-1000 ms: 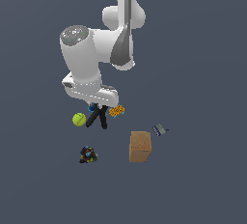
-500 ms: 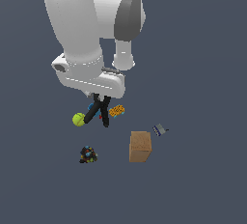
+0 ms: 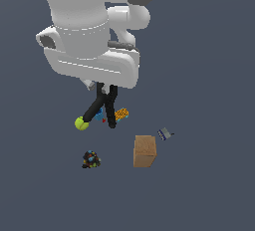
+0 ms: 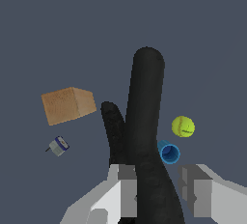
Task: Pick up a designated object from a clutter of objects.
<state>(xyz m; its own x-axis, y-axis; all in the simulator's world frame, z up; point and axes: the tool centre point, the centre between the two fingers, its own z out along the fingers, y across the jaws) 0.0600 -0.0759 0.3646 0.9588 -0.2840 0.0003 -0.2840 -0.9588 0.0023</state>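
Gripper point(image 4: 157, 196): closed on the black clamp point(image 3: 103, 106), one finger on each side of it near the joined end, as seen in the wrist view.

Black clamp: up in the air now, hanging under the gripper with both long legs pointing down. A second ago low among the other things; now higher and much bigger in the exterior view.

Legs: spread like an upside-down V. One foot looks close to the yellow-green ball point(image 3: 81, 123) in the exterior view, but in the wrist view the ball sits well apart from the clamp.

Red tip: only a tiny red dot between the legs, too small to be sure of.

Arm: raised a lot in the last second, now filling the top of the exterior view.

Left behind on the table point(image 3: 209, 185): the ball, the small blue cup point(image 4: 169, 152), the orange patterned piece point(image 3: 121, 113), the tan box point(image 3: 145, 151), the dark lump point(image 3: 91, 160) and the little blue-white piece point(image 3: 165, 134). All in the same spots as before.

Meaning for the task: right thing grabbed and lifted away from the pile. Looks almost done.

Still to watch: a long clamp held near one end could swing or slip, so a steady hold matters.
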